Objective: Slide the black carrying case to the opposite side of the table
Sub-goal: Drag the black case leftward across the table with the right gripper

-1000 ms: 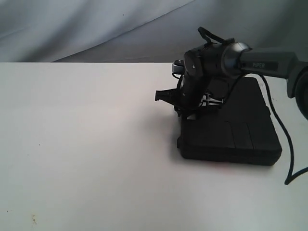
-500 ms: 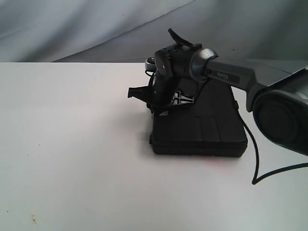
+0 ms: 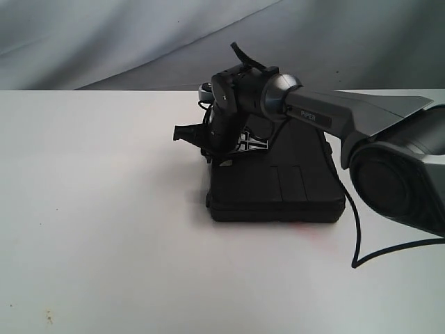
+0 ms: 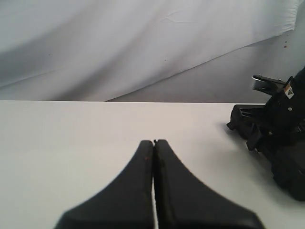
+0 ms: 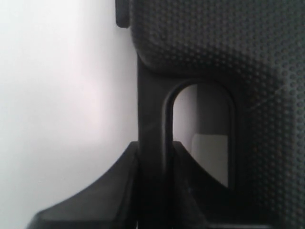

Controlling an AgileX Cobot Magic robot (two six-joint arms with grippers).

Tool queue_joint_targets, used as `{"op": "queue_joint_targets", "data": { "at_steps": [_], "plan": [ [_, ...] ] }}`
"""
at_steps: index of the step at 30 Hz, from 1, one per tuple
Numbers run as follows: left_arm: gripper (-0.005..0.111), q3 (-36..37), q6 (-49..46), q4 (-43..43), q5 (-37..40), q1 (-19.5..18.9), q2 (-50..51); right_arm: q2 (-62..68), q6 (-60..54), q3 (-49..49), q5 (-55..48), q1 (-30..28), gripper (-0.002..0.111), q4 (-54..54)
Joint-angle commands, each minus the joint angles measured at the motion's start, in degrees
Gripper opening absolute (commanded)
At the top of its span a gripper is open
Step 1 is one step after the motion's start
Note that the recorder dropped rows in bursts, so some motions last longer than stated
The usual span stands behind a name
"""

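The flat black case (image 3: 278, 188) lies on the white table (image 3: 104, 209), right of the middle in the exterior view. My right gripper (image 3: 221, 157) comes down onto the case's left edge. In the right wrist view the right gripper (image 5: 155, 145) is shut on the handle bar (image 5: 152, 109) beside the cut-out, with the dotted lid of the case (image 5: 214, 43) beyond it. My left gripper (image 4: 153, 141) is shut with nothing in it, well above the bare table (image 4: 71, 143). It does not appear in the exterior view.
A grey cloth backdrop (image 3: 104, 42) hangs behind the table. A black cable (image 3: 358, 236) loops down by the right arm's large joint (image 3: 396, 181). A faint red smear (image 3: 306, 229) shows in front of the case. The left wrist view catches the right arm's wrist (image 4: 281, 133).
The right arm has dragged the case leftward across the table, about a third of its own length. The red smear has come out from under its front edge.
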State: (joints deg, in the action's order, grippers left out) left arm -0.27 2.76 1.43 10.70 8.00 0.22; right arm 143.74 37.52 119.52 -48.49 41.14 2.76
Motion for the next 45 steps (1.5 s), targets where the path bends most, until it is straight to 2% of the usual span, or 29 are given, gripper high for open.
{"op": "queue_joint_targets", "data": {
  "at_steps": [1, 8, 10, 17, 20, 45],
  "plan": [
    [0.000, 0.3, -0.1, 0.4, -0.2, -0.1, -0.2, 1.3, 0.6, -0.1, 1.4, 0.7, 0.000, -3.3],
    [0.000, 0.3, -0.1, 0.4, -0.2, -0.1, -0.2, 1.2, 0.6, -0.1, 1.4, 0.7, 0.000, -3.3],
    [0.000, 0.3, -0.1, 0.4, -0.2, -0.1, -0.2, 1.0, 0.6, -0.1, 1.4, 0.7, 0.004, -3.3],
    [0.000, 0.3, -0.1, 0.4, -0.2, -0.1, -0.2, 0.4, 0.6, -0.1, 1.4, 0.3, 0.039, -3.3],
    [0.000, 0.3, -0.1, 0.4, -0.2, -0.1, -0.2, 0.1, 0.6, -0.1, 1.3, 0.2, 0.046, -3.3],
    [0.000, 0.3, -0.1, 0.4, -0.2, -0.1, -0.2, -6.8, 0.6, -0.1, -2.9, 0.3, 0.047, 3.9]
  ]
}}
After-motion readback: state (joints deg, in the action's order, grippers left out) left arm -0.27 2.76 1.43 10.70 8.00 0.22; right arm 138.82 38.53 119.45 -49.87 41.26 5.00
